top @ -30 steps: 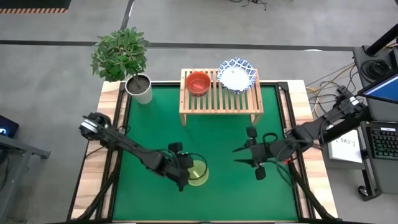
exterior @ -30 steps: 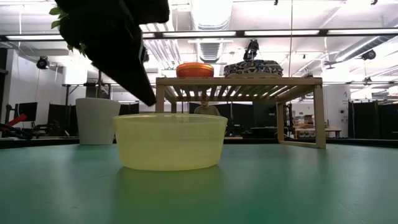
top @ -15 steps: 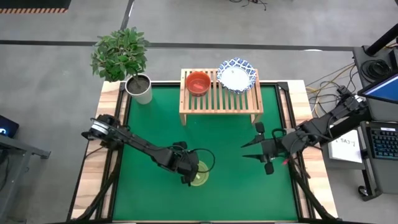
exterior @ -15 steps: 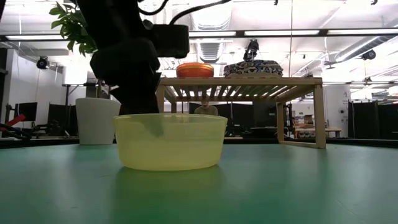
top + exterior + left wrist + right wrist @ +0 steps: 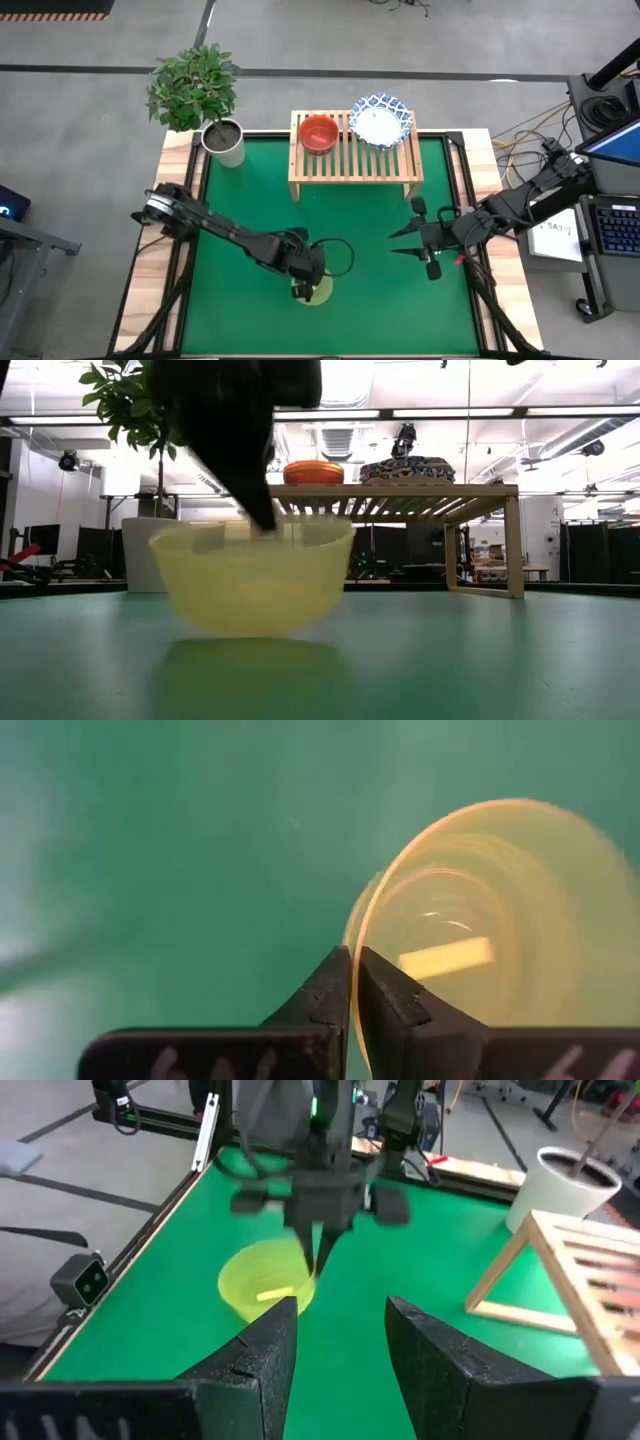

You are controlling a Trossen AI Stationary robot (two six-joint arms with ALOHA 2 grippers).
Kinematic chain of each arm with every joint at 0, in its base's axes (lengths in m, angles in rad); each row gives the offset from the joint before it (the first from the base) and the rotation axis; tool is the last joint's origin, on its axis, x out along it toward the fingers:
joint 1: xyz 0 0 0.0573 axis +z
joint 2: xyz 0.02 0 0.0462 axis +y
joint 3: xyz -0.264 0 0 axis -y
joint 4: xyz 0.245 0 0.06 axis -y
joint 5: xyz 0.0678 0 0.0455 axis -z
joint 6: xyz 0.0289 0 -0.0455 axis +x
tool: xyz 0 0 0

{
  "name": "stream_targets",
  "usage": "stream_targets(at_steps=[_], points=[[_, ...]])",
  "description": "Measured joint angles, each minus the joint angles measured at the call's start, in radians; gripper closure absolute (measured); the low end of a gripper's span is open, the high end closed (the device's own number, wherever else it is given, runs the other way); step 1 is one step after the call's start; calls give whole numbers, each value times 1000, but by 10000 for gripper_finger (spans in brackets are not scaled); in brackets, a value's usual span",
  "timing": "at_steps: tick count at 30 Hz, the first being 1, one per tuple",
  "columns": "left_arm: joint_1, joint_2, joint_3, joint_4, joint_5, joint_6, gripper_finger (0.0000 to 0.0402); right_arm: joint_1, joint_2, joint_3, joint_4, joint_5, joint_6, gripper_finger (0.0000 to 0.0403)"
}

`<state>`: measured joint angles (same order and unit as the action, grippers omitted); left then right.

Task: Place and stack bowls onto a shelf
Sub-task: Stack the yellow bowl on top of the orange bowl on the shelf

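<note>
Spanning the green surface's (image 5: 230, 190) far edge, the shelf (image 5: 355, 165) awaits; the left claw (image 5: 352, 982) pinches the yellow-green bowl's (image 5: 252, 574) rim near the front, so lift steadily without tilting. Right claw (image 5: 340, 1320) hangs spread.

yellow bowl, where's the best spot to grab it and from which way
By its thin rim, from straight above, one finger inside and one outside the wall. The yellow bowl sits open side up on the green mat, too wide to span. The left gripper is shut on that rim this way.
</note>
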<state>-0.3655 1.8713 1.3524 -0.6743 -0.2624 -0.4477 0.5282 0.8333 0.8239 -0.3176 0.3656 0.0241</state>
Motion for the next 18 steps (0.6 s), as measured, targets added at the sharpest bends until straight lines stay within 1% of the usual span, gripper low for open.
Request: stream_targets(at_steps=[4,9,11,14,18], points=[[45,-18,166,-188,6,129,401,0,-1,-20,-6,-1,46,259],[150,-48,392,-380,1,314,402,0,-1,-32,-14,-2,93,259],[211,-58,480,-453,-8,390,401,2,0,-37,-19,-3,112,259],[319,-62,613,-552,-60,482,401,4,1,-45,-25,-4,134,259],[511,-64,785,-579,-62,554,401,4,2,-54,-23,-4,161,259]])
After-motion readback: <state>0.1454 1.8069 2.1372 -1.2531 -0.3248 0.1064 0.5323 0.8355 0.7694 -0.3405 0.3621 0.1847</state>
